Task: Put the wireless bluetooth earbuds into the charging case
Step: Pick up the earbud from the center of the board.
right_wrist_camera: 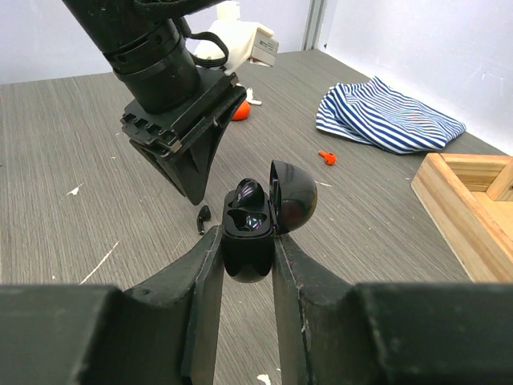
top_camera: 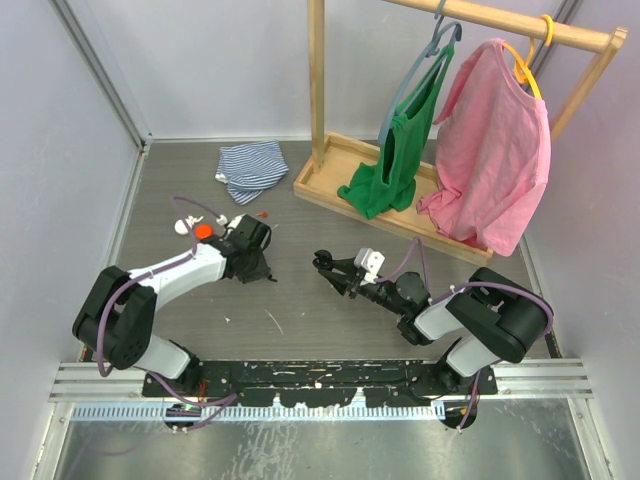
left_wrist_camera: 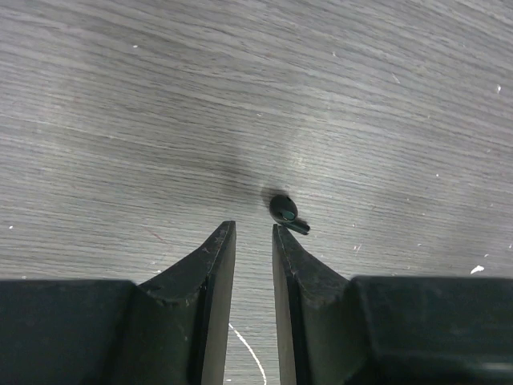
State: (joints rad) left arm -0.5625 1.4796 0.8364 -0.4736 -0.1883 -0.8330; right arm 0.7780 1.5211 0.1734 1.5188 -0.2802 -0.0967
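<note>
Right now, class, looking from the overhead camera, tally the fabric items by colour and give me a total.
Green fabric top, hanging from the wooden rail: 1
Pink fabric top, hanging from the same rail: 1
Blue-and-white striped cloth, lying crumpled on the grey table: 1
Total: 3

loose black earbud (left_wrist_camera: 284, 210), case (right_wrist_camera: 247, 245) open (upright)

I see a grey wood-grain worktop (top_camera: 300, 300) boxed in by plain white walls (top_camera: 230, 60), evenly lit. A wooden clothes rack (top_camera: 317, 90) stands at its far right corner, hung with a green top (top_camera: 395, 165) and a pink shirt (top_camera: 495, 150).
</note>
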